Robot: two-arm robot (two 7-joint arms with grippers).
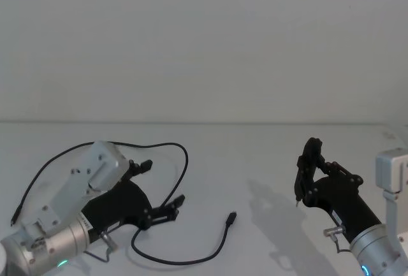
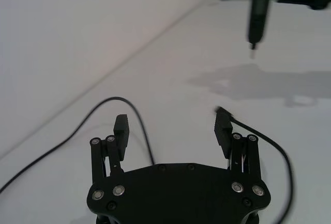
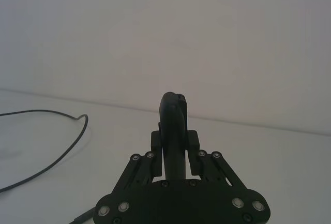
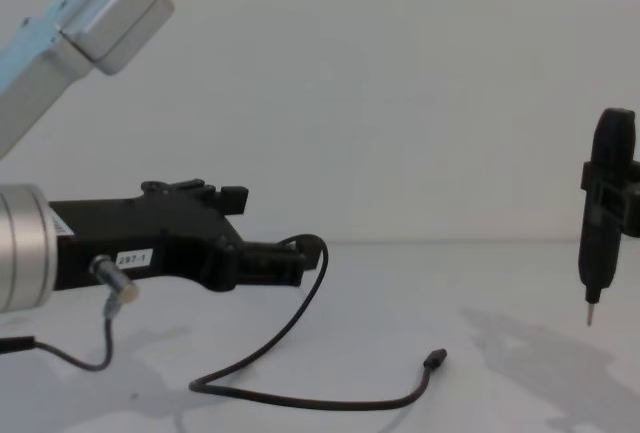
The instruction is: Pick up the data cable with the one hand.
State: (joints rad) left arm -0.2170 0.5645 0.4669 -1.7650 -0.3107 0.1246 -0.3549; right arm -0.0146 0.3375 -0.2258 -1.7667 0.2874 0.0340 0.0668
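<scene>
Tabletop, white and flat (image 1: 268,155), takes up most of what I see and runs back to a plain pale wall (image 1: 191,34), meeting it along its far edge.

My left gripper (image 1: 163,182), the blocky black two-finger one on a fat silver wrist with a small white label (image 4: 134,257), reaches forward low over the left part of the table. Its fingers (image 2: 122,127) stand wide apart and hold nothing.

My right gripper (image 1: 313,161) hangs well off to the right, its fingers pressed together on a black stick-shaped tool (image 4: 598,203) that stands upright, pale pointed tip just above the table.

The long thin black data cable (image 1: 185,161) lies loose on the table. It curves from the far left behind my left arm, loops beside the fingertips, and one strand passes through the gap between the spread fingers (image 2: 142,131); I cannot tell whether it touches them. It then sweeps round in front and ends in a small black plug tip (image 1: 233,216).

The stretch of table between the plug and the stick tool is bare.
</scene>
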